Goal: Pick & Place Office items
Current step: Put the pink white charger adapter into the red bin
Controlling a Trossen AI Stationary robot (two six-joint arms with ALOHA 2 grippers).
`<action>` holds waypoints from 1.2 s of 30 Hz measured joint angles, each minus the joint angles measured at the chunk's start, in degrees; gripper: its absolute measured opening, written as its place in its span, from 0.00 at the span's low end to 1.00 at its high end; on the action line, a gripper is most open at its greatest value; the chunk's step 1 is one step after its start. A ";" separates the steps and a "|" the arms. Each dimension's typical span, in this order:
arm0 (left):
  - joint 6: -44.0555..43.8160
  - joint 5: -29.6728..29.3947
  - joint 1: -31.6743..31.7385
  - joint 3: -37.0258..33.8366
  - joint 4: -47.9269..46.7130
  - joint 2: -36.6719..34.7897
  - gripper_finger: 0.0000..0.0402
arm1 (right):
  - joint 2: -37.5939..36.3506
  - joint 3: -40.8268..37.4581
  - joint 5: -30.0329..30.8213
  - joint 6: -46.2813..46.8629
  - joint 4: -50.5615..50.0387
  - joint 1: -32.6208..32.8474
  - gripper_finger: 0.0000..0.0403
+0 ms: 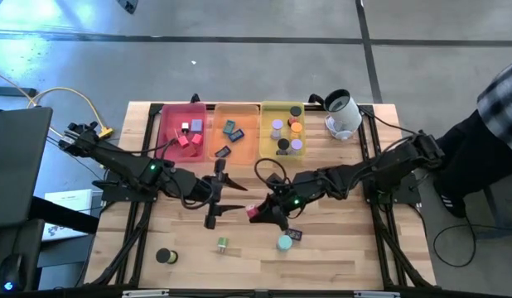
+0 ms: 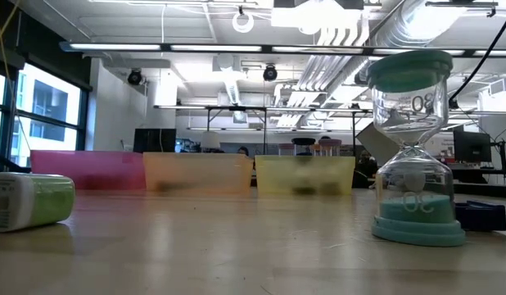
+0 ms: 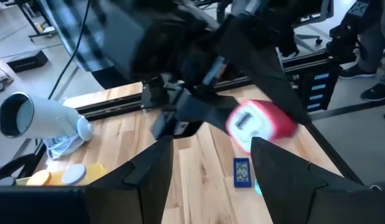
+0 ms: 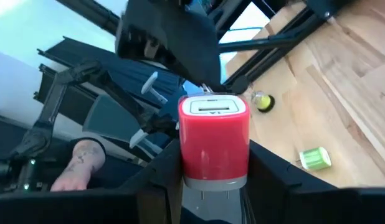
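pink tray [image 1: 170,136], orange tray [image 1: 237,112], yellow tray [image 1: 270,112]

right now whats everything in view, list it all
pink tray: one, far left of the row, holds red/pink cubes
orange tray: one, middle, holds dark blue flat pieces
yellow tray: one, right, holds purple, orange, black cylinders
white device: one, black top, right of the trays
red cube: one, held off the table
sand timer: one, teal, near edge
blue flat piece: one, by the timer
green block: one, near edge
black cylinder: one, near-left
person: one, right edge
left gripper: open, mid-table
right gripper: shut on the cube
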 joint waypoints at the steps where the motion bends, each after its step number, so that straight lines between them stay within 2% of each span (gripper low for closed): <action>1: 0.02 0.01 -0.02 0.01 0.00 0.00 0.51 | 0.00 0.00 -0.02 0.02 0.26 -0.19 0.30; 8: 0.23 1.26 -0.02 0.00 0.00 0.00 0.51 | -0.02 0.00 -3.60 0.26 0.54 -1.86 0.30; 18: -0.51 13.62 2.22 0.00 0.00 0.28 0.51 | -0.02 0.00 -11.51 1.28 0.54 -4.38 0.30; 24: 0.26 17.91 3.15 0.00 0.26 0.28 0.51 | 0.42 0.00 -15.70 1.57 1.08 -4.35 0.30; 36: 0.23 18.54 3.17 0.00 4.12 2.70 0.51 | 0.44 0.02 -19.47 1.28 3.55 -4.70 0.30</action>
